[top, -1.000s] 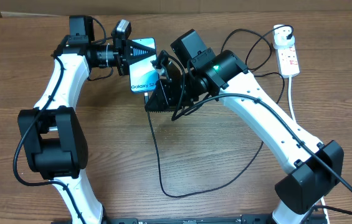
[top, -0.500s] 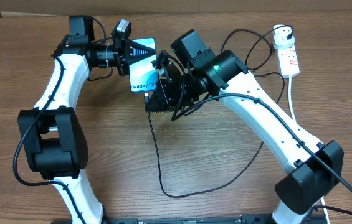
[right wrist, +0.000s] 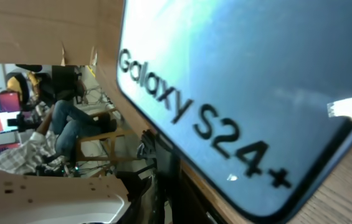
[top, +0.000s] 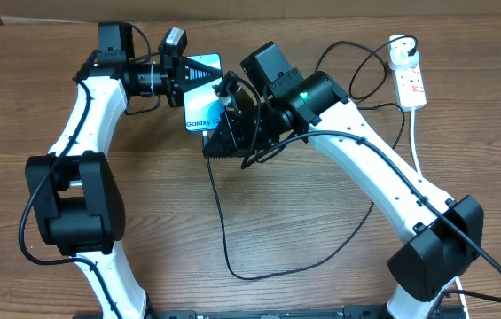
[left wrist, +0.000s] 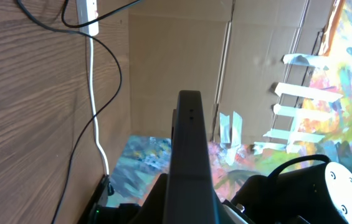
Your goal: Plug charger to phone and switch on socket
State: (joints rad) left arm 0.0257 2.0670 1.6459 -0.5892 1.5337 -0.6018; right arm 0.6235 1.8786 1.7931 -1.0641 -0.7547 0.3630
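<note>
My left gripper is shut on the phone and holds it up off the table, its blue screen marked "Galaxy S24". The left wrist view shows the phone edge-on as a dark slab between the jaws. My right gripper sits right at the phone's lower end, shut on the tip of the charger, whose thin black cable drops from it and loops across the table. The plug tip itself is hidden. The phone's screen fills the right wrist view. The socket lies at the far right.
A round white adapter sits on the socket's far end, and its white cord runs toward the front. The black cable loops near the adapter. In the left wrist view the socket and its cord lie on the wood by a cardboard wall.
My right arm has edged slightly left, toward the phone. The left arm and the phone have stayed where they were.
</note>
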